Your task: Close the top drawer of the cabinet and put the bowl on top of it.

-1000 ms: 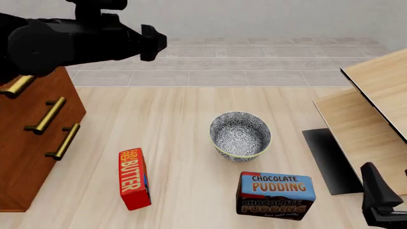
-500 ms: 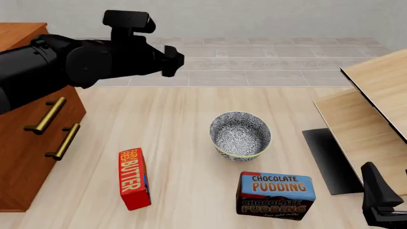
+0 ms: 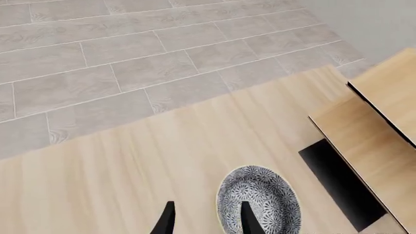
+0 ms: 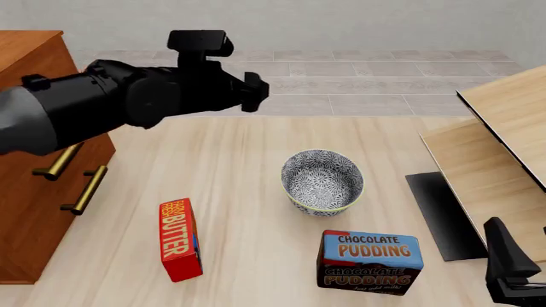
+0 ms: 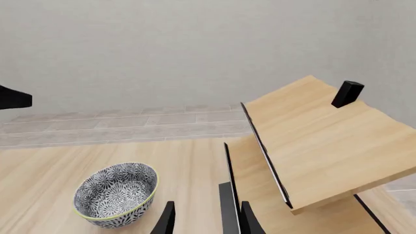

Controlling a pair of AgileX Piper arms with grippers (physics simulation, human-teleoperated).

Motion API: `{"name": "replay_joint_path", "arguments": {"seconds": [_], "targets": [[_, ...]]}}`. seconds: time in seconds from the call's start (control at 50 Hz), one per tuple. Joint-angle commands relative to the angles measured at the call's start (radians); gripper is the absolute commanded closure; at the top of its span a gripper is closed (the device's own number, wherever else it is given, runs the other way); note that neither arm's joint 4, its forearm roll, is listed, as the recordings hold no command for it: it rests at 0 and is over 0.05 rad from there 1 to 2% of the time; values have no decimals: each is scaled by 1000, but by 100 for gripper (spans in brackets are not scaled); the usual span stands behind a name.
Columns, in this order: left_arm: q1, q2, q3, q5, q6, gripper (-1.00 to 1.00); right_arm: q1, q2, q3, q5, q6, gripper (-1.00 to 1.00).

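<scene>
The blue-grey floral bowl (image 4: 323, 181) stands upright on the table's middle, and both wrist views show it too (image 3: 274, 199) (image 5: 117, 195). At the far left is the reddish-brown cabinet (image 4: 30, 217). My black left arm crosses in front of it and hides the top drawer's front. Two lower brass handles (image 4: 60, 163) show below the arm. My left gripper (image 4: 254, 93) hovers open and empty, high above the table, behind and left of the bowl. Low at the table's near right corner my right gripper (image 4: 503, 242) is open and empty, well clear of the bowl.
A red butter box (image 4: 180, 240) stands front left of the bowl. A chocolate pudding box (image 4: 371, 261) sits just in front of it. Pale light-wood furniture (image 4: 503, 141) with a black base panel (image 4: 444, 214) fills the right side.
My left arm has swung right, away from the cabinet and out over the table toward the bowl. The cabinet's top has come into view. The right arm, bowl and boxes have not moved.
</scene>
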State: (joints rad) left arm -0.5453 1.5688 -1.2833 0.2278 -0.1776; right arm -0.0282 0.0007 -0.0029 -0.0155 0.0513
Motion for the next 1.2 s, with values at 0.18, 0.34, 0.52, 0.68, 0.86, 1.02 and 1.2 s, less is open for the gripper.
{"name": "replay_joint_path", "arguments": {"seconds": [0.18,0.34,0.52,0.68,0.86,1.02,1.2], "targets": [[-66,59,16,-53,-89,-100,3,0,-1,-2,-6,-100],[-87,82,34,-81,-120,-100,5,0,0,-3,-6,-100],[-69,109,28,-89,-116,-100,3,0,0,-5,-3,-100],[-56,152,25,-111,-126,-100,3,0,1,-8,-2,-100],[-45,195,12,-127,-142,-100,2,0,-1,-7,0,-100],[-39,235,16,-153,-153,-100,1,0,0,-9,4,-100],[-39,272,9,-170,-170,-100,0,0,1,-10,4,-100]]}}
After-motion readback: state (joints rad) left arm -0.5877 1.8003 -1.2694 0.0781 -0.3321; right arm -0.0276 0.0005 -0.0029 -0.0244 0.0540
